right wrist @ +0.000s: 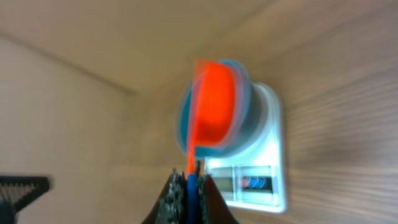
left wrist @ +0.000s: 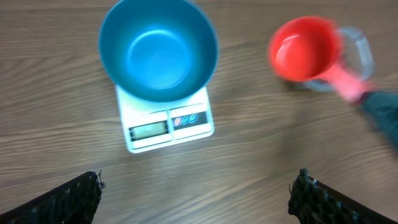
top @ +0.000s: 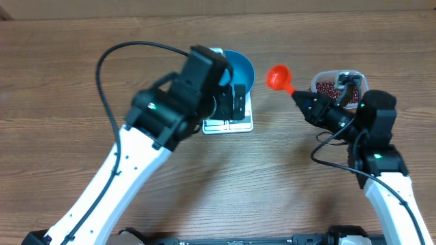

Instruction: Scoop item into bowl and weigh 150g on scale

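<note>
- My left gripper (top: pixel 236 100) hovers over the near part of the scale, with its fingers spread wide. In the left wrist view its two fingertips (left wrist: pixel 71 198) sit far apart at the bottom corners, and I see only the bare wooden tabletop (top: pixel 61 75) between them.
- The scale (left wrist: pixel 166 124) lies flat on the tabletop, and its display and blue-marked buttons run along the edge nearest my left wrist camera. I cannot read the display.
- The blue bowl (left wrist: pixel 158 48) stands upright on the scale's far half and overhangs the far edge. In the overhead view my left arm covers part of it.
- The orange-red scoop (top: pixel 278 76) hangs in the air to the right of the bowl, between it and the tub and touching neither. It is blurred in both wrist views.
- My right gripper (top: pixel 302 102) is pressed together on the scoop's handle. In the right wrist view the handle runs straight up from between the fingers, and the scoop's cup is seen edge-on in front of the bowl and scale.
- The clear plastic tub (top: pixel 360 80) rests on the tabletop at the far right, partly behind my right arm.
- The dark red-brown beans (top: pixel 326 87) lie heaped inside that tub.
</note>
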You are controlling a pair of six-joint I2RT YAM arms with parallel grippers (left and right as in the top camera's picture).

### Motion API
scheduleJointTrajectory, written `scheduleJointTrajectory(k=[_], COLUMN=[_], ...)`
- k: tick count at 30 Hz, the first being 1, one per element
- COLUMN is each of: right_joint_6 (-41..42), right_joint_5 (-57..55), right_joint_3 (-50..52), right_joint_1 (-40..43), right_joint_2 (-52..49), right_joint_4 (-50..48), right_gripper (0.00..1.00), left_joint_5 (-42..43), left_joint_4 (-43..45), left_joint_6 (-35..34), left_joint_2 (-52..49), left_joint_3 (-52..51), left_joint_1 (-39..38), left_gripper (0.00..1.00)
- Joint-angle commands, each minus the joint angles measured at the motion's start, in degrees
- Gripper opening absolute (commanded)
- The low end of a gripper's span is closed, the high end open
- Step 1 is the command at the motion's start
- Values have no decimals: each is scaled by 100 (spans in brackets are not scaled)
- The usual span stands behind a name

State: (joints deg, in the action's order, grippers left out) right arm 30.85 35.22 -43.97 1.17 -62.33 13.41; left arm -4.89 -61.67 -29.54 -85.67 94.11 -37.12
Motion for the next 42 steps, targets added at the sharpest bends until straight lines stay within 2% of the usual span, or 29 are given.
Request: scheduleJointTrajectory(k=[1, 6, 10, 11, 12, 13, 14, 15, 23, 28, 32, 42], right_joint_6=[-966, -1169, -1169, -1169, -1176, -1189, -1191, -1191, -1488, -1491, -1622, -1620], right_joint_5=[-1231, -2299, -2708, -2776, -2804, -2820, -2820, -2817, -2835, -2835, -2835, -2839], right_joint_3=[-671, -1322, -1425, -1425, -1423, -1423, -1423, -1423, -1423, -1423, -1423, -1423], right_joint_1=[13, 13, 15, 13, 13, 13, 15, 13, 15, 15, 13, 15], right_joint_2=[227, 260, 278, 275, 275, 275, 275, 275, 275, 273, 256, 243], right_joint_4=[837, 2046, 2350, 2389, 2420, 2439, 2446, 2446, 2444, 2439, 2441, 2391], right_gripper=[4, 4, 4, 4, 4, 4, 4, 3, 4, 4, 4, 3], left_joint_5=[-881, -909, -929, -929, -929, -931, -933, -931, -883, -710, -684, -708], left_joint_4=[98, 730, 1257, 1392, 1526, 1622, 1729, 1814, 2378, 2981, 3320, 4057], left_joint_6=[229, -210, -505, -579, -581, -581, -581, -579, -514, 737, 1248, 1790], left_joint_2=[-52, -57, -59, -59, -59, -61, -68, -72, -337, -713, -1016, -1668], left_joint_3=[-452, -1349, -1891, -2017, -2133, -2232, -2345, -2437, -2953, -2951, -2951, -2951], left_joint_1=[-284, -328, -323, -323, -323, -323, -323, -326, -328, -330, -330, -293], left_gripper=[100, 100, 100, 93, 73, 40, 16, 4, 4, 4, 4, 4])
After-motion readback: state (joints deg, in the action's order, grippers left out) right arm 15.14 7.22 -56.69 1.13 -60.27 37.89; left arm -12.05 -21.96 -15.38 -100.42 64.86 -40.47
